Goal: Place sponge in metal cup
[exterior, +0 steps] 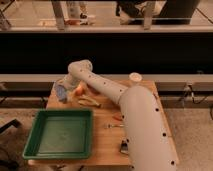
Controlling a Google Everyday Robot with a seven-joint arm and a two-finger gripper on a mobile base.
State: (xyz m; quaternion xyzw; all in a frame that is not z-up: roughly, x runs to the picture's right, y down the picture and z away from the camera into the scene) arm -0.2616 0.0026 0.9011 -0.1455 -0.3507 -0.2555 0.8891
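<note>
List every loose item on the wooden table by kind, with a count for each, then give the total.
Green tray: 1
Apple: 1
Banana: 1
White cup: 1
Blue item, sponge or metal cup, cannot tell which: 1
Small unclear items: 3
Total: 8
The gripper is at the table's far left corner.

1 high view, down over arm [130,107], gripper [62,90] far-left.
</note>
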